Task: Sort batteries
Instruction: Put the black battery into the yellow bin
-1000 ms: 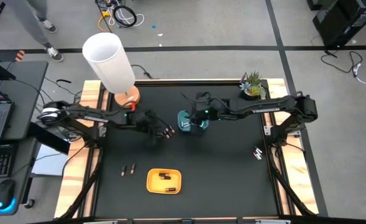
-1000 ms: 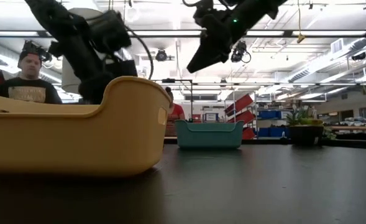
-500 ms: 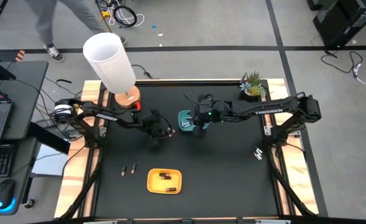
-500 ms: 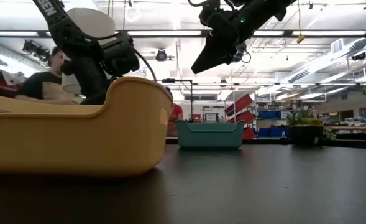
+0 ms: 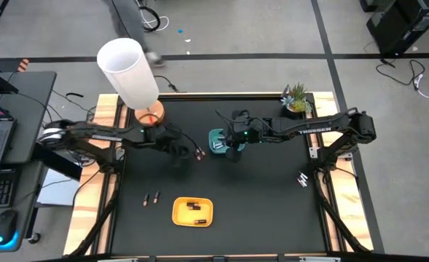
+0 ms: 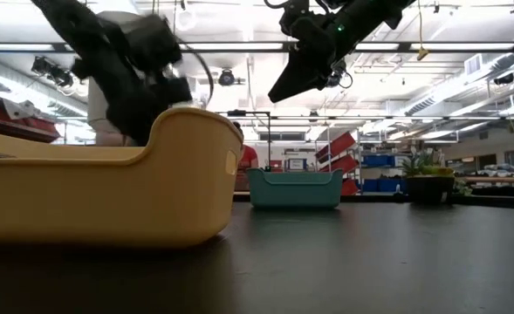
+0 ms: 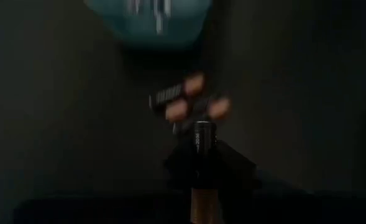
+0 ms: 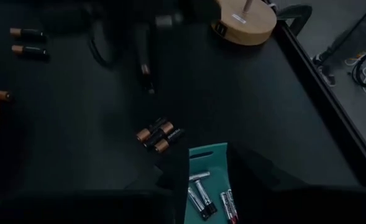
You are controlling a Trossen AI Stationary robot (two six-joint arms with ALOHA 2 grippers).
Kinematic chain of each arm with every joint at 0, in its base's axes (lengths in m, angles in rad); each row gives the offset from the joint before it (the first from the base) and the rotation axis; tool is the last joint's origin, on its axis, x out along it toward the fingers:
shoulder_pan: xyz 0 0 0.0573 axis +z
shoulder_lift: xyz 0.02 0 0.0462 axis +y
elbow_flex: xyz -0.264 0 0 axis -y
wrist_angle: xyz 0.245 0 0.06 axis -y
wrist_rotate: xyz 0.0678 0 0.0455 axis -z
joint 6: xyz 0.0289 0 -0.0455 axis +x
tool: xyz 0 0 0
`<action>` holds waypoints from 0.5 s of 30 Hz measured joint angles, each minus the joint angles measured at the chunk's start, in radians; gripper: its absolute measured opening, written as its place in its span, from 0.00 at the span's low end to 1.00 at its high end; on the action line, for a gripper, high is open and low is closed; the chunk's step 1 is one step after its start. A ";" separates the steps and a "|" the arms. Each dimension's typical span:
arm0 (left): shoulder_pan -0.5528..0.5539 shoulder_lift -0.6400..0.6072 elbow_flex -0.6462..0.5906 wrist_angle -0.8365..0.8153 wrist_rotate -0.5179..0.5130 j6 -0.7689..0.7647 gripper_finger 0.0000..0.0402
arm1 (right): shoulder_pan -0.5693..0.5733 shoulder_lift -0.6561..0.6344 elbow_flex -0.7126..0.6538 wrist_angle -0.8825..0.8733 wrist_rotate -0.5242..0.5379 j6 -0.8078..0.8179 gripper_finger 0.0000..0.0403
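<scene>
High view: left hand sits beside a copper-ended cluster on the worktop; right hand hovers over the teal tray. Wrist views: cluster lies just beside the tray holding silvery cells. Neither hand's spread can be told; approach low and single out one cell.

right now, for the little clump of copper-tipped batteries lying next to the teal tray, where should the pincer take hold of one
Take an outer cell of the copper-tipped batteries at mid-length, coming straight down with the fingers across its width. They lie flat on the table, bunched side by side, so only an outer one leaves a free flank. The left pincer is nearest; the teal tray sits close.
</scene>
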 joint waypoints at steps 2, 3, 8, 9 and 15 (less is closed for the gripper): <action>-0.020 -0.082 0.001 0.014 0.035 -0.015 0.14 | 0.000 0.000 0.000 0.000 0.000 0.011 0.23; -0.032 -0.120 0.002 0.018 0.063 -0.021 0.14 | 0.000 0.000 0.000 -0.001 0.000 0.013 0.23; -0.124 -0.241 0.002 0.019 0.125 -0.120 0.14 | 0.001 0.000 0.000 -0.001 0.009 0.035 0.23; -0.150 -0.252 0.002 0.019 0.122 -0.141 0.14 | 0.001 0.000 0.000 -0.002 0.010 0.041 0.23; -0.329 -0.235 0.003 0.066 0.051 -0.244 0.14 | 0.025 0.000 0.000 -0.002 0.032 0.073 0.23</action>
